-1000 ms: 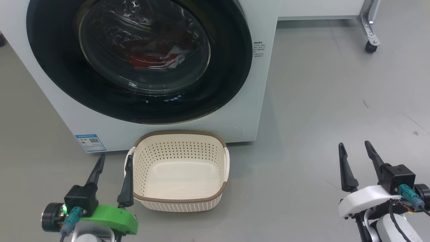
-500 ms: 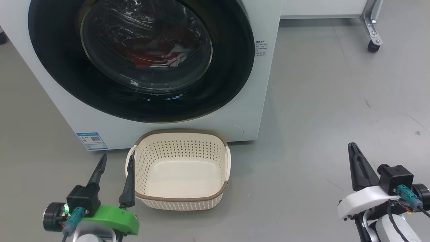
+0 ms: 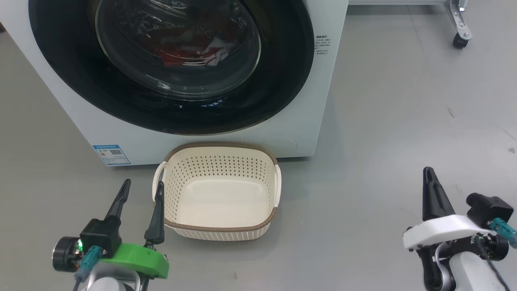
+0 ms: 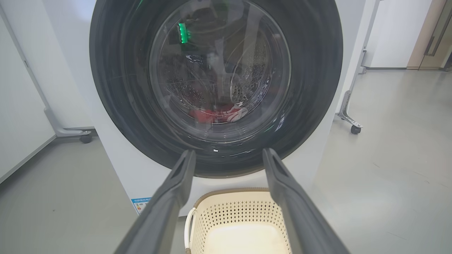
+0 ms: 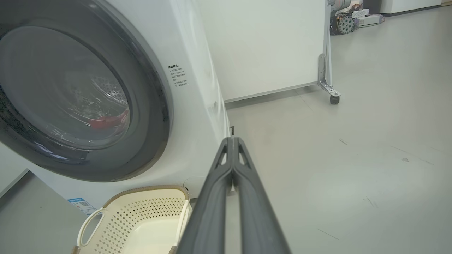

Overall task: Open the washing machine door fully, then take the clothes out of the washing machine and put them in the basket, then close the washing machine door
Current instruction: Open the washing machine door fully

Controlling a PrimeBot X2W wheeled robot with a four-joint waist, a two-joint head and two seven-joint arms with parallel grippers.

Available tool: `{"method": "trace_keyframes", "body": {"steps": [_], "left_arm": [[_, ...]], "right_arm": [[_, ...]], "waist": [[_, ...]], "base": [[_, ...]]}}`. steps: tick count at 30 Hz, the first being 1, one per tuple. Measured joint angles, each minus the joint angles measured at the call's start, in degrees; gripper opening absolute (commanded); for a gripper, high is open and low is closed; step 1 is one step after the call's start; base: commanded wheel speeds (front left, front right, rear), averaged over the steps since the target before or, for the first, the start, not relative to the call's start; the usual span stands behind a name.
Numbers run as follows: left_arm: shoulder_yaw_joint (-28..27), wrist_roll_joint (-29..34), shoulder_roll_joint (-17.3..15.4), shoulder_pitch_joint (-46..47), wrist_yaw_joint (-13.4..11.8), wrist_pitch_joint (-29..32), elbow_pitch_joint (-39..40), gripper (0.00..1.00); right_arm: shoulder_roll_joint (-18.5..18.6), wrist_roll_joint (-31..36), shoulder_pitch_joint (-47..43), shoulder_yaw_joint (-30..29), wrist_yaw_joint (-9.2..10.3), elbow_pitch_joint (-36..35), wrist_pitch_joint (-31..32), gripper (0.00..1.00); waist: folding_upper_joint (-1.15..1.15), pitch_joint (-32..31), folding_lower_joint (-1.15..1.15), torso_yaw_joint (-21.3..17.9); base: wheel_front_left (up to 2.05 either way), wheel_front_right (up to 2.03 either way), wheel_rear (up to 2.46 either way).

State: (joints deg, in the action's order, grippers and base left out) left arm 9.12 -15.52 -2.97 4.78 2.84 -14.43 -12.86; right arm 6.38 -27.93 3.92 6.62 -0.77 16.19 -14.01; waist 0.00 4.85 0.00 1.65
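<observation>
The white washing machine (image 3: 323,101) stands ahead with its round black door (image 3: 282,81) shut. Red and white clothes (image 3: 190,52) lie behind the glass; the clothes (image 4: 215,114) also show low in the drum in the left wrist view. An empty cream basket (image 3: 220,155) sits on the floor right below the door. My left gripper (image 3: 141,188) is open beside the basket's left handle, holding nothing. My right gripper (image 3: 428,171) is shut on nothing, far right of the basket over bare floor. In the right wrist view its fingertips (image 5: 232,141) meet, pointing past the machine's right corner (image 5: 215,106).
A wheeled white panel with a metal caster foot (image 3: 460,38) stands behind the machine at the right. Another caster foot (image 4: 84,137) stands to the machine's left. Grey floor (image 3: 404,121) spreads wide to the right.
My right gripper has shut, its two fingers coming together. The head camera has shifted, so the machine and basket sit slightly higher and further right in view.
</observation>
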Motion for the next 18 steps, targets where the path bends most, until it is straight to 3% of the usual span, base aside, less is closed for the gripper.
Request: {"method": "trace_keyframes", "body": {"steps": [9, 14, 18], "left_arm": [[0.4, 0.9, 0.2, 2.8, 0.5, 0.0, 1.1, 1.00], [0.5, 1.0, 0.3, 4.3, 0.5, 0.0, 2.1, 1.00], [0.6, 1.0, 0.3, 5.3, 0.6, 0.0, 2.5, 1.00]], "right_arm": [[-3.4, -18.9, 6.3, -7.4, -4.23, 0.0, 3.8, 0.00], [-3.9, -31.3, 11.4, -10.5, -5.16, 0.3, 8.4, 0.00], [-3.8, -37.3, 14.8, -11.5, -5.22, 0.4, 11.6, 0.00]], "waist": [[0.00, 3.9, 0.00, 1.0], [0.00, 6.5, 0.00, 1.7], [0.00, 8.1, 0.00, 2.2]], "base": [[0.00, 0.00, 0.00], [0.00, 0.00, 0.00], [0.00, 0.00, 0.00]]}}
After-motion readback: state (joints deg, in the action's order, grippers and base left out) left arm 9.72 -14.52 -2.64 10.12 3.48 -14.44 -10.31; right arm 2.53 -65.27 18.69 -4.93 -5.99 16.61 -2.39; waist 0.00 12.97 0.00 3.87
